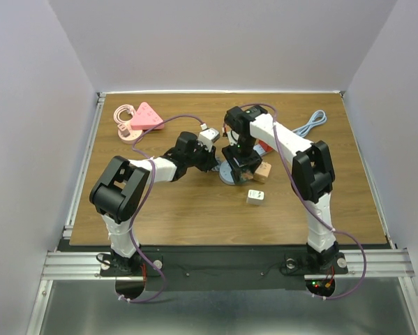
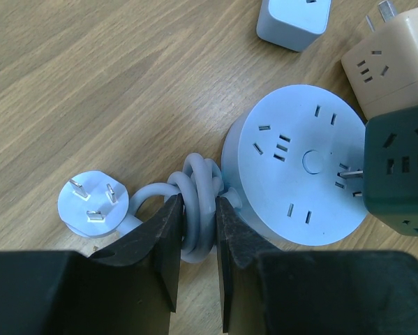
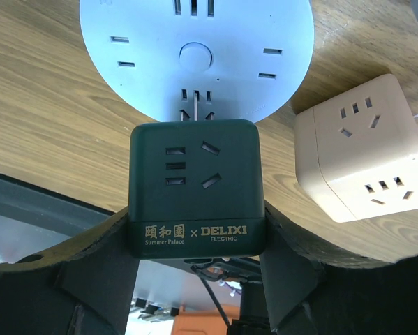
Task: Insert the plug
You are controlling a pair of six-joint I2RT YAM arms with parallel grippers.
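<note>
A round pale blue socket hub (image 2: 299,167) lies flat on the wooden table; it also shows in the top view (image 1: 229,174) and the right wrist view (image 3: 195,49). My left gripper (image 2: 198,230) is shut on the hub's coiled grey cord (image 2: 198,192). The cord's own three-pin plug (image 2: 92,202) lies pins up to the left. My right gripper (image 3: 195,230) is shut on a dark green cube adapter (image 3: 195,185). The adapter's metal prongs (image 3: 195,105) meet a socket near the hub's rim and still partly show. The green cube also shows in the left wrist view (image 2: 400,174).
A beige cube adapter (image 3: 362,146) lies right beside the hub. A white cube adapter (image 1: 255,196) lies nearer the front. A pink power strip (image 1: 144,116) with its coiled cord is at the back left. A pale blue cable (image 1: 310,125) lies at the back right.
</note>
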